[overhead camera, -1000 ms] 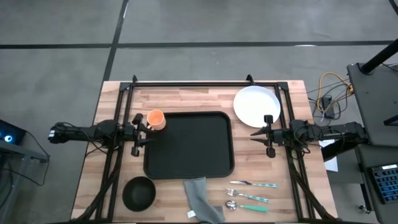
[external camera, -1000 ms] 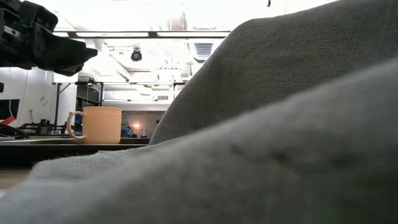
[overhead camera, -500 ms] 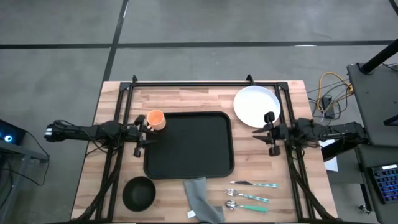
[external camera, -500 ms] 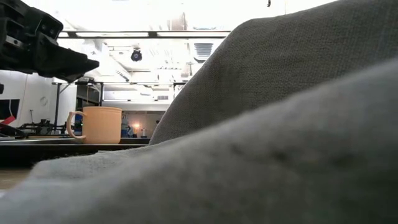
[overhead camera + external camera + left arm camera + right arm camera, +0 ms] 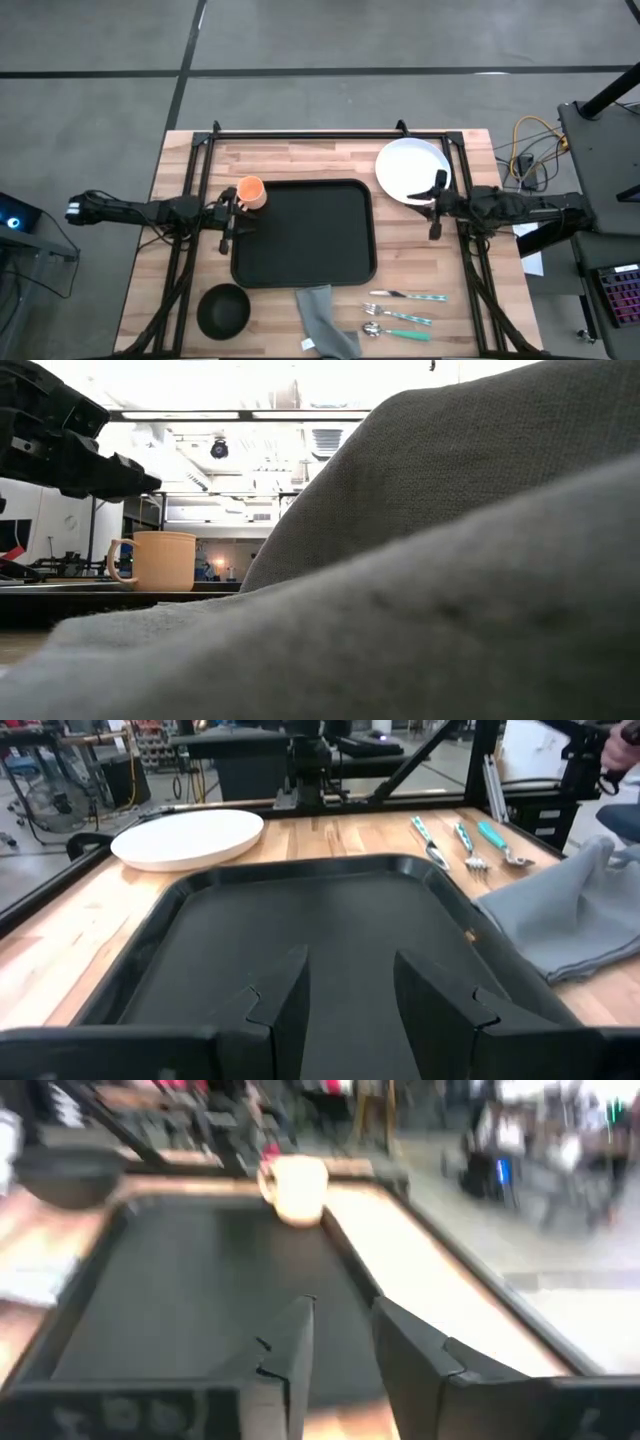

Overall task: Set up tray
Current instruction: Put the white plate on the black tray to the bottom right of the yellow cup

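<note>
Pale butcher-block planks make up the table, framed by thin black rails, with grey polished concrete floor all around it. At the middle lies the tray, a wide matte black rectangle with rounded corners and a low raised rim, mostly bare inside. A smooth orange mug stands just inside its far left corner, and a round white plate sits near its far right corner. A small black bowl rests by the near left corner, a crumpled grey cloth touches the near edge, and 3 pieces of cutlery with teal handles lie side by side to the cloth's right. The left gripper hangs at the tray's left rim, fingers parted a little, holding nothing. The right gripper hangs by the plate's near edge, right of the tray, fingers slightly apart and bare. No writing is legible anywhere.
</note>
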Available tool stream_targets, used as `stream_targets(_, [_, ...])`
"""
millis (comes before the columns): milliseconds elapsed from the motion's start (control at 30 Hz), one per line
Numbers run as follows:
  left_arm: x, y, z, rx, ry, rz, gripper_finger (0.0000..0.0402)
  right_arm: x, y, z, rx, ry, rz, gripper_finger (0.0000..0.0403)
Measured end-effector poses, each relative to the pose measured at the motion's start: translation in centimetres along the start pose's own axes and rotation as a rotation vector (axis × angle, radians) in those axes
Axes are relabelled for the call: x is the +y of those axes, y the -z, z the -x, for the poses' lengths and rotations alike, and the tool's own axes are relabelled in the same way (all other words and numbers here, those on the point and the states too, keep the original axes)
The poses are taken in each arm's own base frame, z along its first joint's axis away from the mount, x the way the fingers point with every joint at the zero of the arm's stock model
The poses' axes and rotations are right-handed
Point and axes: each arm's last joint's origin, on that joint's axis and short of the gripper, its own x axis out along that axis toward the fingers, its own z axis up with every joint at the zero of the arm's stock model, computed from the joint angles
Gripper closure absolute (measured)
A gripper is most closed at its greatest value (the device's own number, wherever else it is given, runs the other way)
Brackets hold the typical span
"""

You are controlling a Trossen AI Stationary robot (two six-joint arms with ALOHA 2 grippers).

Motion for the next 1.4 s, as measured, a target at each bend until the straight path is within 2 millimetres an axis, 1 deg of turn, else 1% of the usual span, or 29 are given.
stream_targets(67, [0.0,0.0,-0.1,0.004,-0.001,-0.006,0.0274,0.0,-0.4,-0.2,0.071,0.03,-0.045,0.0286])
stream_targets(200, [0.0,-0.2,-0.1,-0.022,-0.003,0.0,0.0274,0.2,-0.8,-1.4,0.178,0.078,-0.056,0.0249])
stream_targets(333, [0.0,-0.3,0.0,-0.036,-0.003,0.001,0.0274,0.3,0.1,-2.9,0.358,0.201,-0.019,0.0214])
stream_targets(433, [0.0,-0.3,0.0,-0.037,-0.003,0.001,0.0274,0.6,0.3,-4.1,0.43,0.266,-0.002,0.0196])
stream_targets(500, [0.0,-0.3,0.0,-0.038,-0.004,0.0,0.0274,0.8,0.5,-4.9,0.477,0.273,0.015,0.0189])
stream_targets(600, [0.0,-0.3,0.0,-0.039,-0.003,-0.001,0.0274,1.0,1.2,-6.0,0.547,0.321,0.026,0.0187])
stream_targets(733, [0.0,-0.4,0.0,-0.041,-0.004,-0.002,0.0274,1.1,2.9,-7.3,0.664,0.367,0.046,0.0191])
stream_targets(900, [0.0,-0.4,0.0,-0.041,-0.003,-0.002,0.0274,0.9,4.5,-8.3,0.765,0.42,0.042,0.0197])
stream_targets(1100, [0.0,-0.4,0.0,-0.041,-0.003,-0.002,0.0274,0.1,5.8,-9.2,0.847,0.48,0.032,0.0207])
stream_targets(1400, [0.0,-0.4,0.0,-0.041,-0.003,-0.002,0.0274,-0.7,6.8,-10.0,0.891,0.524,0.019,0.022])
